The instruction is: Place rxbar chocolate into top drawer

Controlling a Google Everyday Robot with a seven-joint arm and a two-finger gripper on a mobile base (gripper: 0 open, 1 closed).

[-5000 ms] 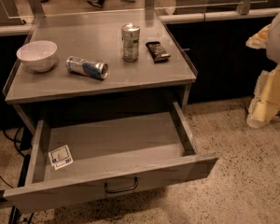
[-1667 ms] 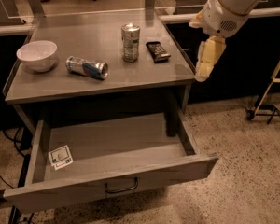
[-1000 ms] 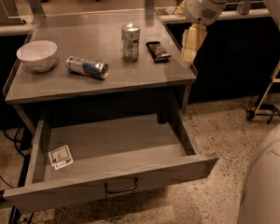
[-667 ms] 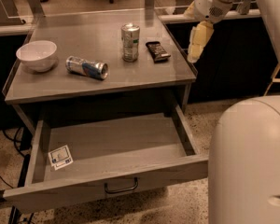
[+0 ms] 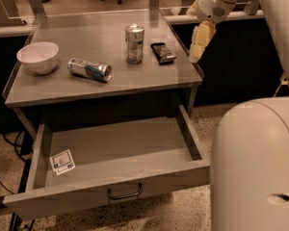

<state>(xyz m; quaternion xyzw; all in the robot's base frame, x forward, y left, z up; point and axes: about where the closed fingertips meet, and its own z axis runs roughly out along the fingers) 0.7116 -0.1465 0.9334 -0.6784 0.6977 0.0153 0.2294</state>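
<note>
The rxbar chocolate (image 5: 163,52), a small flat dark bar, lies on the grey table top (image 5: 77,88) at the right, just right of an upright silver can (image 5: 134,43). The top drawer (image 5: 115,150) stands pulled open below the table, with a white sticker (image 5: 62,161) at its left and a dark handle (image 5: 124,193) on its front. Nothing else lies in it. My gripper (image 5: 198,47) hangs over the table's right edge, a little right of the bar and above it, holding nothing.
A white bowl (image 5: 37,57) sits at the table's left. A silver and blue can (image 5: 89,70) lies on its side in the middle. My arm's large white body (image 5: 255,162) fills the lower right. Office chairs stand behind a glass partition.
My arm came in from the right and is now near the table's right edge beside the bar. Its white body now fills the lower right. The objects have not moved.
</note>
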